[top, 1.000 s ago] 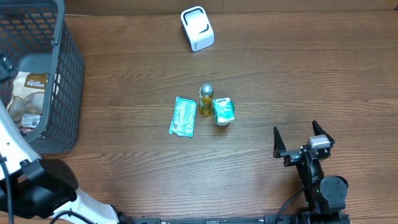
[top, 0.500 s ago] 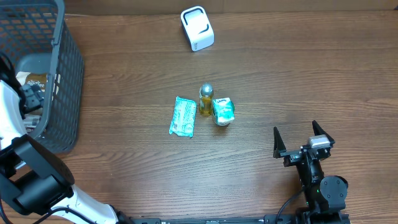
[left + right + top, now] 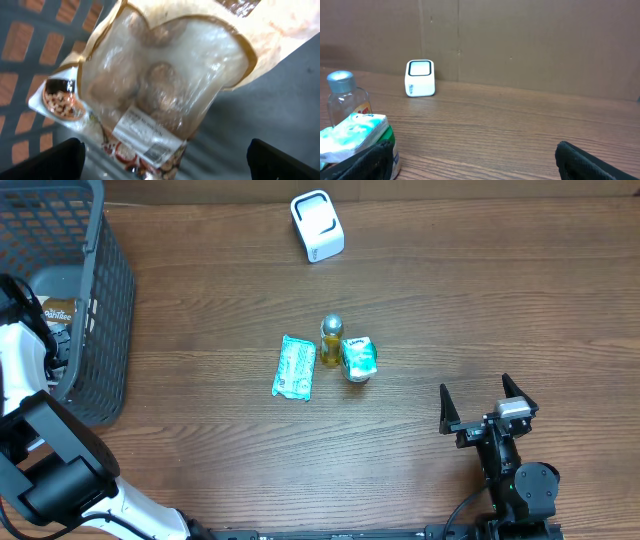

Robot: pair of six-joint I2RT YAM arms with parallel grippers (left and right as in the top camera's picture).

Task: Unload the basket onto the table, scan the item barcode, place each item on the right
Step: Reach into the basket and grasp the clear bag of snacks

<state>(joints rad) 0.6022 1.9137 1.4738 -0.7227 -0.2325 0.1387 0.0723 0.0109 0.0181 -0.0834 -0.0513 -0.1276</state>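
Left arm: a second ago it was high above the grey plastic mesh basket (image 3: pixel 105 290). Now it has come down and reaches inside.
Left end effector (image 3: pixel 165 162): fingers spread wide above the tan clear-windowed snack pouch (image 3: pixel 160 85), pinching nothing.
Snack pouch: on the basket floor, where it was. From overhead the arm now covers most of it.
Right end effector (image 3: pixel 477 400): spread wide, empty, unmoved at the near right.
Mid-table: teal flat packet (image 3: pixel 294 367), small silver-capped glass bottle (image 3: pixel 331 340) and green tissue pack (image 3: pixel 359 358), side by side, unmoved.
White cube scanner (image 3: pixel 317 225): alone at the far edge.
Hard to make out: the pouch's white label is blurred, and its top is cut off.
Surface: dark wood-grain table (image 3: pixel 480 300).
Room: brown cardboard wall (image 3: pixel 520 40) behind.
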